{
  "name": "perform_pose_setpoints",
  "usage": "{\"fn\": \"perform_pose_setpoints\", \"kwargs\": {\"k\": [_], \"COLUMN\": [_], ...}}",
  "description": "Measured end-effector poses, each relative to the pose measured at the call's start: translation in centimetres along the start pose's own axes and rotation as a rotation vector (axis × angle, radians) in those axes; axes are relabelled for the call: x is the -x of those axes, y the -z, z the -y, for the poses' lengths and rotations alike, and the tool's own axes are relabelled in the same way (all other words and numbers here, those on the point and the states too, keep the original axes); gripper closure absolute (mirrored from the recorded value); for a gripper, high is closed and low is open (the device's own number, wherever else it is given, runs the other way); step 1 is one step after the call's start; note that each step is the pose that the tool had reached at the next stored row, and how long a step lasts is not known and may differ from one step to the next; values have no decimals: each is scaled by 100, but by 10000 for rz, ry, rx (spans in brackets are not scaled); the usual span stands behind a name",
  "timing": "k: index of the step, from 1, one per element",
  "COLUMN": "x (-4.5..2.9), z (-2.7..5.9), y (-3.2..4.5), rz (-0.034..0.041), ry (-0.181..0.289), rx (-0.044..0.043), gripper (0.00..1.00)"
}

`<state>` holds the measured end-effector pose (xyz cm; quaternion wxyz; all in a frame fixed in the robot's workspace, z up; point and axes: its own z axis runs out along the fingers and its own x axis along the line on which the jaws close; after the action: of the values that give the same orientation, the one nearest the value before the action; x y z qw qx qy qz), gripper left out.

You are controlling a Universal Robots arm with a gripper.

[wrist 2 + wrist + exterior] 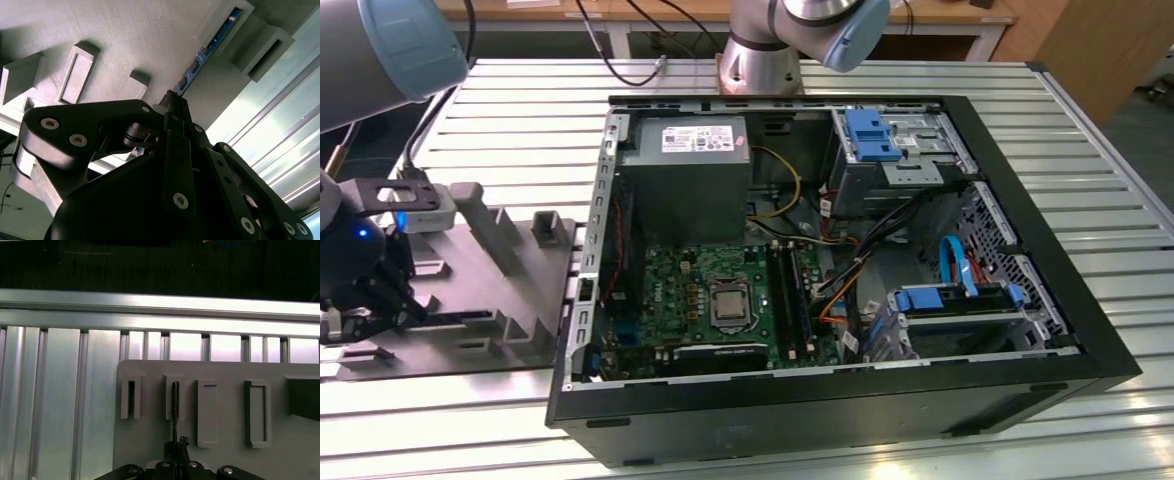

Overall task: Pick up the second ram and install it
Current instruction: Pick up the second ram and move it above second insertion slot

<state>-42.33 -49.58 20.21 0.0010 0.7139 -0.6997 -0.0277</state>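
Observation:
The second ram (210,47) is a thin blue-green board standing on edge in a slotted grey holder (175,390). In the first wrist view the second ram (175,412) shows edge-on as a dark line running from the holder to the fingertips. My gripper (172,102) has its black fingers closed together on the near end of the stick, also seen in the first wrist view with the gripper (176,445) right at the board's edge. In the exterior view my gripper (360,305) hangs over the grey fixture plate (494,300) at the exterior view's left, beside the open computer case (854,410).
Inside the case lie the green motherboard (674,290), the silver processor socket (724,305), black memory slot strips (787,285) and the grey power supply (687,160). Cables and blue drive brackets (874,135) crowd the exterior view's right. Other raised holders (257,412) stand on the fixture plate.

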Motion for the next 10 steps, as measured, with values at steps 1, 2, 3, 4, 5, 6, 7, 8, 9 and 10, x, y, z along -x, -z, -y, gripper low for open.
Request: {"fn": "perform_pose_setpoints", "kwargs": {"k": [1,2,3,4,5,6,7,8,9,10], "x": [0,0,0,0,0,0,0,0,0,0], "z": [0,0,0,0,0,0,0,0,0,0], "y": [0,0,0,0,0,0,0,0,0,0], "rz": [1,1,1,1,1,1,1,1,1,1], "ry": [0,-2,-2,-2,-3,-3,-3,-3,-3,-3], "rx": [-1,-1,-1,-1,-1,-1,-1,-1,-2,-1], "gripper": [88,88,88,88,88,88,88,88,88,88]}}
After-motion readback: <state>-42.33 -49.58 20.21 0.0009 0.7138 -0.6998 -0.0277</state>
